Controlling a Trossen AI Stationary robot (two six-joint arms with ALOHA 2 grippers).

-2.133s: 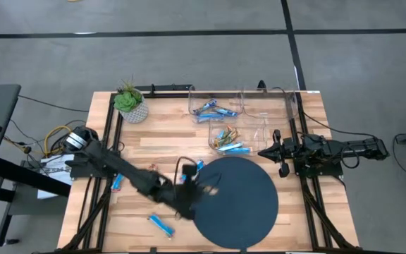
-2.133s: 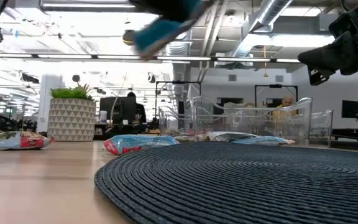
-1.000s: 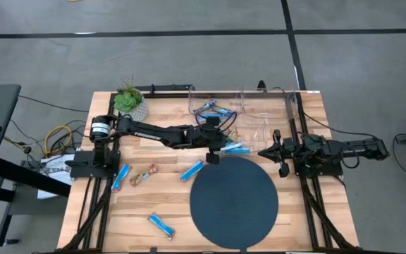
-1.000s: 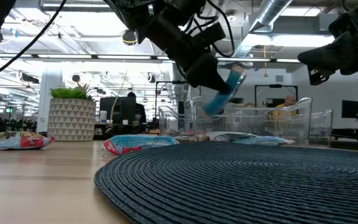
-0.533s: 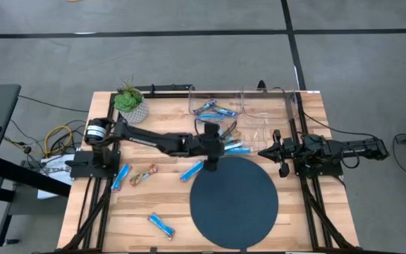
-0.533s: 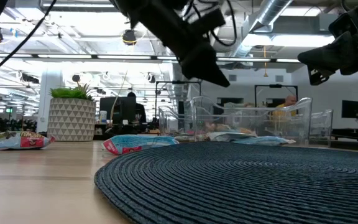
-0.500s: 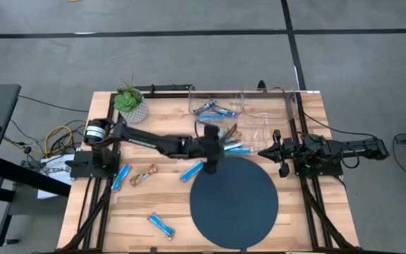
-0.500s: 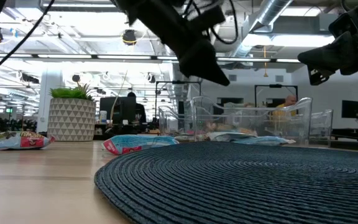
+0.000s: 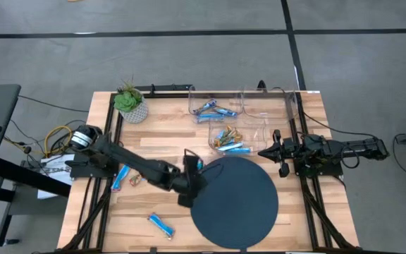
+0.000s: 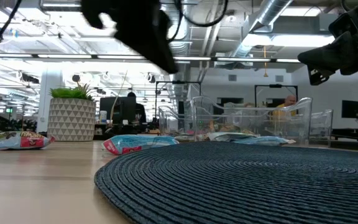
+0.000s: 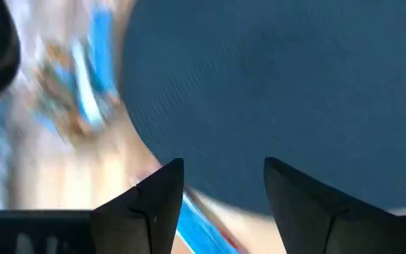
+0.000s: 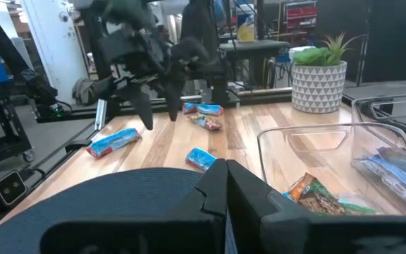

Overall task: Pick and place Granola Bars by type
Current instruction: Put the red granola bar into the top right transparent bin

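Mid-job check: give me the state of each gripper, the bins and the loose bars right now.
left gripper: open, empty, above the mat's edge
right gripper: shut, parked at the table's right side
near bin: holds mixed blue and brown bars
far bin: holds blue bars
loose bars: lying flat on the table
mat: nothing on it

Left wrist view is motion-smeared: the light-blue wrapped granola bars at 10 o'clock are streaks, type unreadable, and another light-blue bar runs off the 6 o'clock edge between the dark fingers. In the high view the left arm covers most of a light-blue bar at the round dark-blue woven mat's 10 o'clock rim. In the low view the left gripper is a dark blur, cut off at 12 o'clock.
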